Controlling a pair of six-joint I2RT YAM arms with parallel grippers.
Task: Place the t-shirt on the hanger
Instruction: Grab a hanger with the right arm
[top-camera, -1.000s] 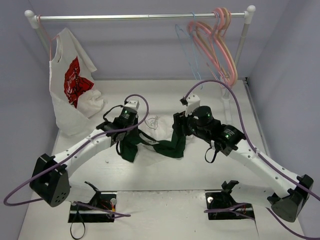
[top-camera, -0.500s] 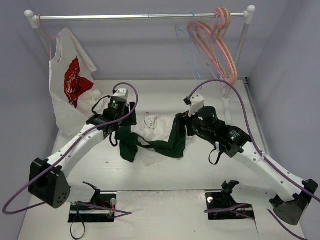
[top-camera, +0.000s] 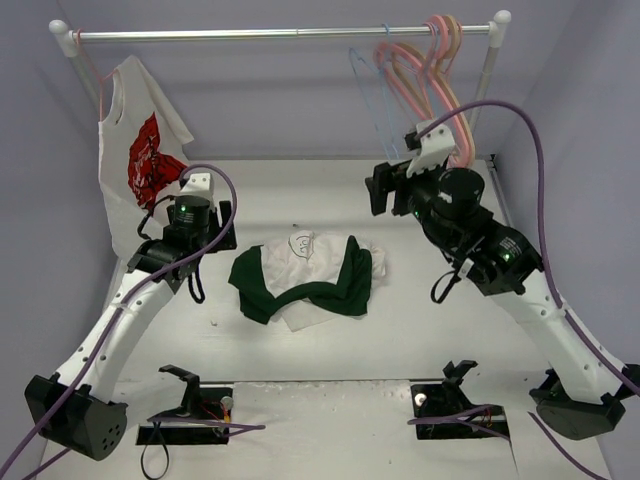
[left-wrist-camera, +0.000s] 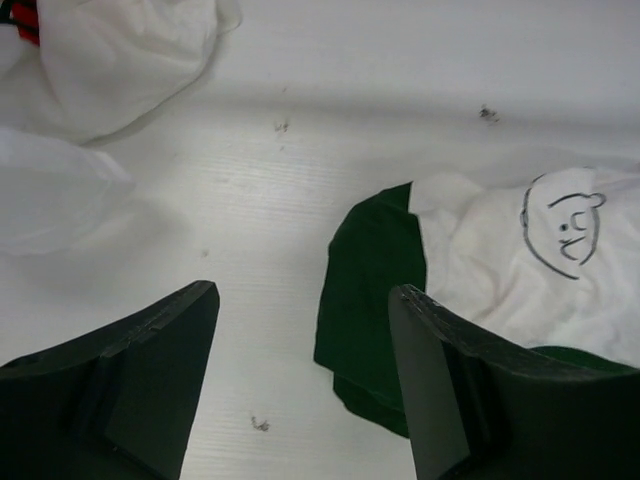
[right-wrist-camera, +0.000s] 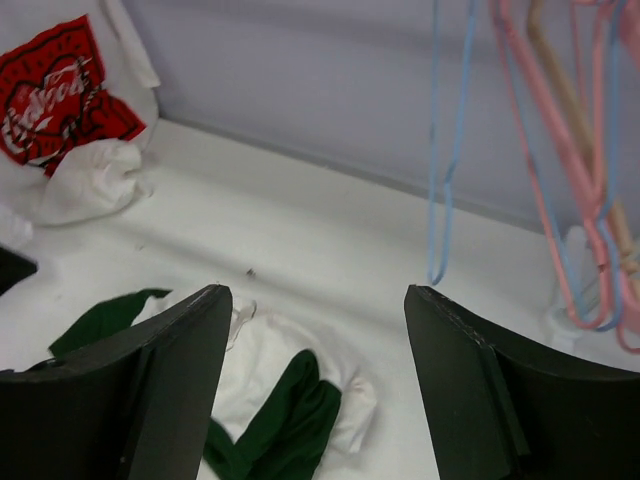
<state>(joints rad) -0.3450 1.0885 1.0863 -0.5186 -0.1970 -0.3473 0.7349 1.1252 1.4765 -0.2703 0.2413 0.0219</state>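
On the table (top-camera: 300, 195), between the 2 arms: the t-shirt (top-camera: 305, 275) lies in a loose heap. Its dark green sleeves are folded across the near side, and the white chest with the small print faces up toward the far side. Nothing grips it.

- Left gripper (left-wrist-camera: 302, 293): jaws wide apart, empty. It sits over bare table just left of the shirt's green sleeve edge.
- Right gripper (right-wrist-camera: 317, 295): jaws wide apart, empty. It is raised above the shirt's far-right side and aimed at the back wall.
- The hanger (right-wrist-camera: 447, 150), thin blue wire, hangs from the rail (top-camera: 280, 33). It is just left of the pink hangers (top-camera: 440, 100) and well apart from the shirt.
- A white shirt with red graphic (top-camera: 140, 170) hangs at the rail's left end and is not your concern.

Judgement: the shirt is laid out but not on the hanger, so you look to be at the hanger-fetch step, early in the task.

The next move calls for your right claw to close on the blue wire alone. The wire is slim, so the jaws must come nearly together, and you need to stay clear of the pink ones right beside it. Lift the hook up off the rail before you pull it away.

The collar opening is hard to make out in the heap. You may need the left claw to spread the shirt first.
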